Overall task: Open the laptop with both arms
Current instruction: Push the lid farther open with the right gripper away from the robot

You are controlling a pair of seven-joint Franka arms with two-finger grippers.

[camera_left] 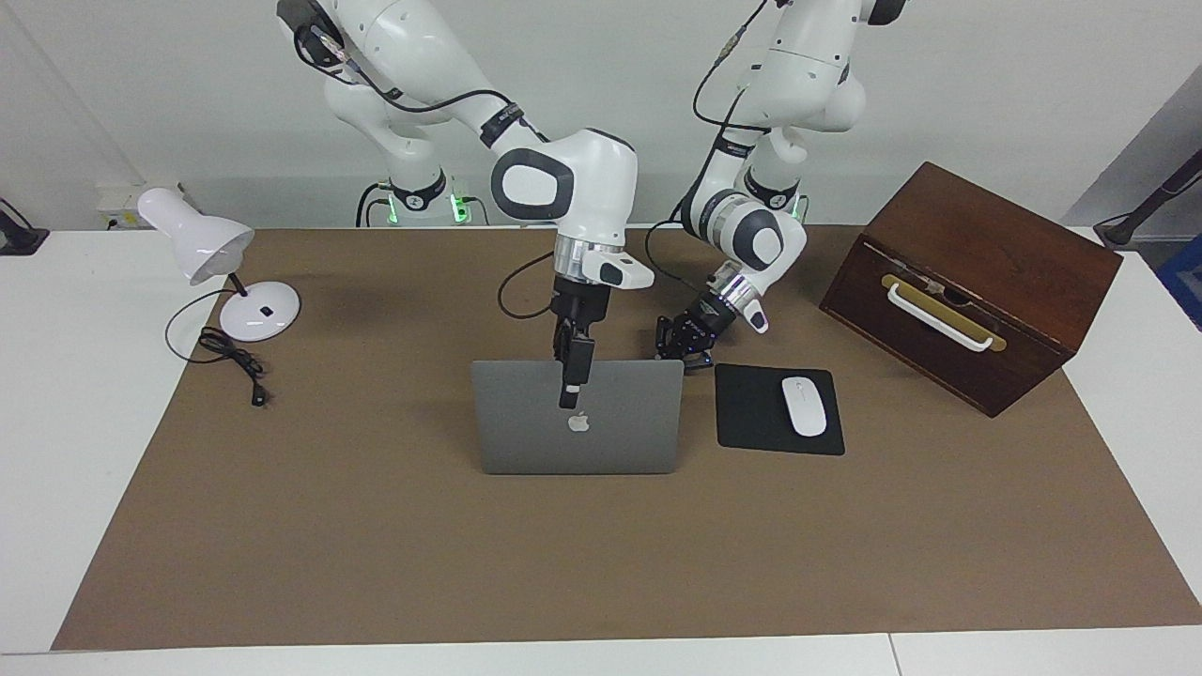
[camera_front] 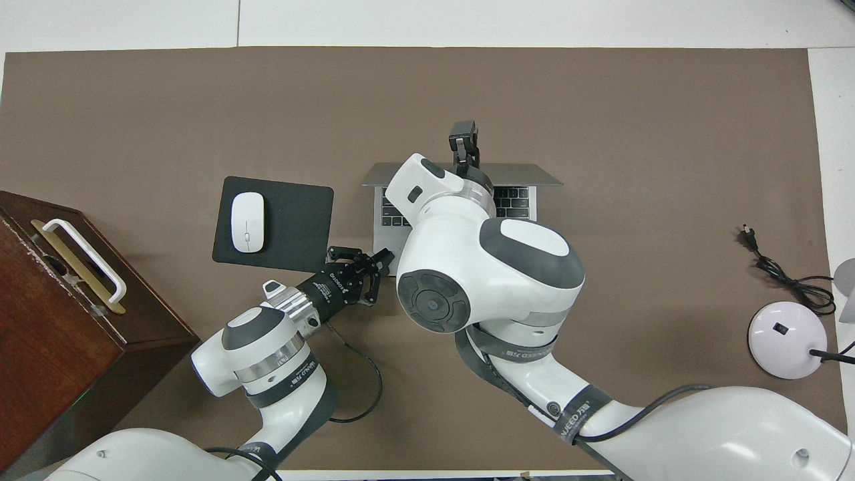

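While the left gripper (camera_left: 678, 349), fingers together, pins the MacBook's (camera_left: 578, 427) base mid-mat, the right gripper (camera_left: 570, 380) is open at its lid's top edge; next, tilting it further open.

A: Where could a tool pass?

B: The broad brown strip of tabletop (camera_left: 601, 554) along the edge farthest from the robots is free — from corner to corner.

A: And mid-tabletop?

B: The laptop (camera_left: 578, 427) stands there with its lid raised like a wall. The right tool (camera_left: 570, 387) hangs over the lid's top edge, and the left tool (camera_left: 678, 345) sits at the base's corner nearer the robots, fingertips shut.

A: Toward the left arm's end?

B: The mouse pad (camera_left: 765, 422) with its mouse (camera_left: 804, 406) lies just beside the laptop; the wooden box (camera_left: 972, 282) blocks that end.

A: The right arm's end?

B: A lamp (camera_left: 221, 268) and its cord (camera_left: 233, 361) — open tabletop between them and the laptop.
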